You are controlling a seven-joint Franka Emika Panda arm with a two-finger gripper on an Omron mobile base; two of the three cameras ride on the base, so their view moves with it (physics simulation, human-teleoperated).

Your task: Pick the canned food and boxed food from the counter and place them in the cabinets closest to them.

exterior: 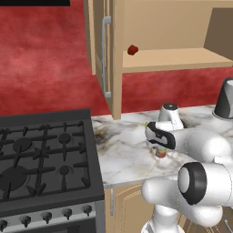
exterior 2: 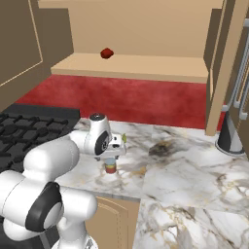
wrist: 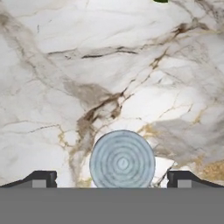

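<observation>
The end effector (wrist: pixel 112 178) hangs straight above the canned food (wrist: pixel 122 160), its two dark finger tips (wrist: pixel 41 178) spread wide, one to either side of the can with clear marble between each tip and the can; nothing is pinched. In the hand view the can shows as a round, pale metallic lid ribbed with fine concentric rings. From the right base view it is a short squat cylinder (exterior 2: pixel 111 167) with a red and tan label, standing upright on the bench (exterior 2: pixel 185 170) near its front edge, just under the white hand. In the left base view only the can's lower part (exterior: pixel 160 153) peeks out below the hand.

The bench is a polished white-grey marble slab with brown veins and a dark smudge (exterior 2: pixel 162 149) to the right of the can. Left of it sits a black gas stove (exterior: pixel 41 159) with cast grates and a row of round knobs. A tiny yellow-green scrap (exterior 2: pixel 123 138) lies just behind the hand.

Above, the cabinets (exterior: pixel 173 59) are smooth light tan wood, open, with a plain flat shelf and a tall door bearing a long grey bar handle (exterior: pixel 105 57). A small lumpy red object (exterior: pixel 132 49) rests on the shelf. A dark conical vessel with a pale base (exterior 2: pixel 229 136) stands at the far right of the bench.
</observation>
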